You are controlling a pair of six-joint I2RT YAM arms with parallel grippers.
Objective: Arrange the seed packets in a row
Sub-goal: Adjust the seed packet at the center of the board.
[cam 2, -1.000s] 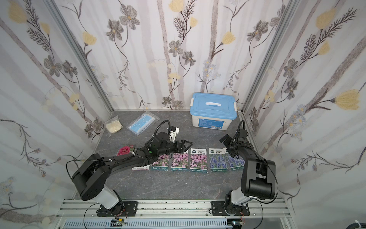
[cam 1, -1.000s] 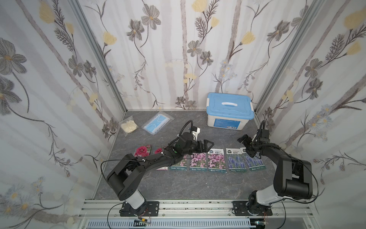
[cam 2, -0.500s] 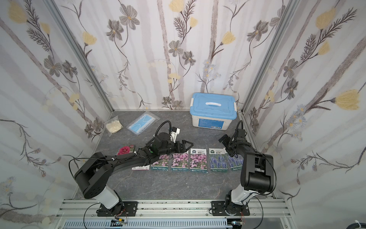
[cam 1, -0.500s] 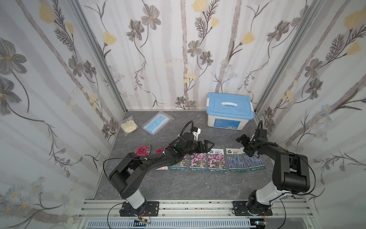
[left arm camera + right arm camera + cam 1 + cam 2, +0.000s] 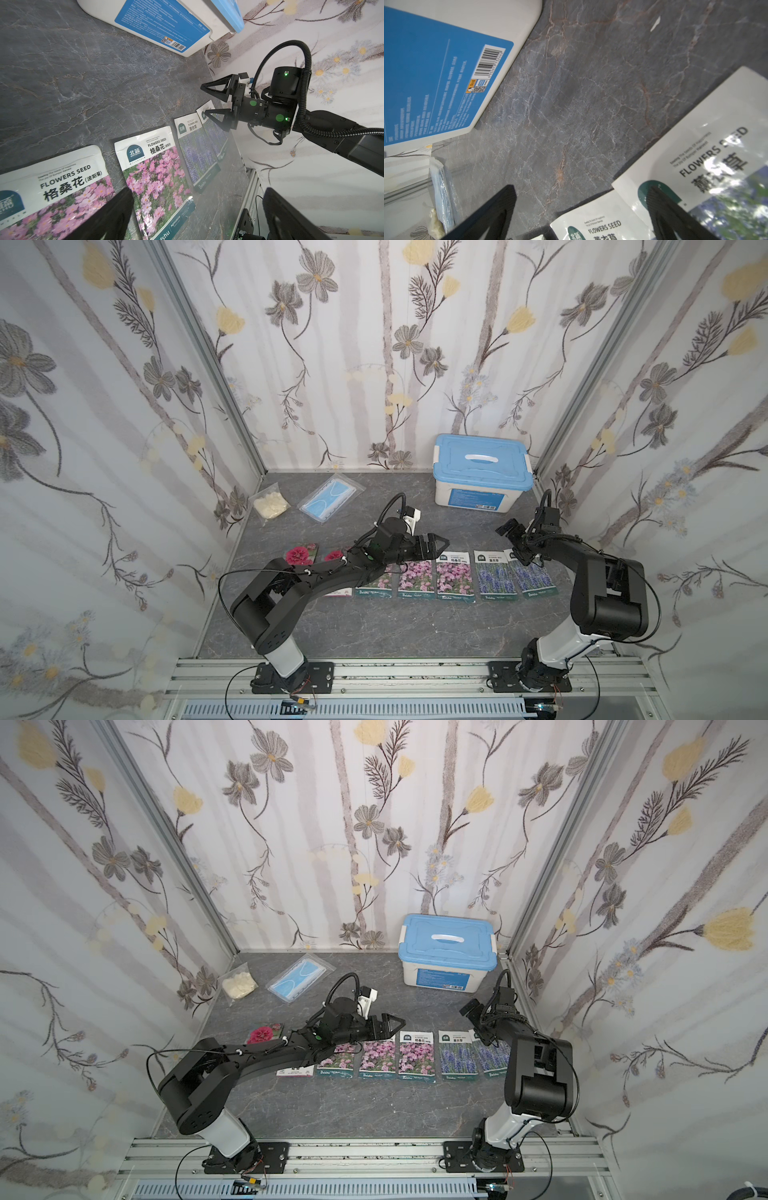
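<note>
Several seed packets lie face up in a row across the dark table: pink-flower packets (image 5: 455, 576) (image 5: 153, 176) in the middle and lavender ones (image 5: 495, 576) (image 5: 716, 158) at the right end. Two red-flower packets (image 5: 301, 553) lie at the left, partly hidden by the left arm. My left gripper (image 5: 441, 547) (image 5: 197, 191) hovers open and empty just behind the pink packets. My right gripper (image 5: 511, 541) (image 5: 581, 187) is open and empty above the far ends of the lavender packets (image 5: 457, 1054). The left wrist view also shows the right gripper (image 5: 203, 99), its jaws spread.
A white box with a blue lid (image 5: 482, 472) (image 5: 436, 72) stands at the back right. A clear bag with a blue face mask (image 5: 330, 497) and a clear bag of cream stuff (image 5: 271, 505) lie at the back left. Floral walls enclose three sides.
The right arm has shifted slightly, its gripper drifting a little to the left. The left arm has hardly moved. Both grippers stay open and no packet has moved.
</note>
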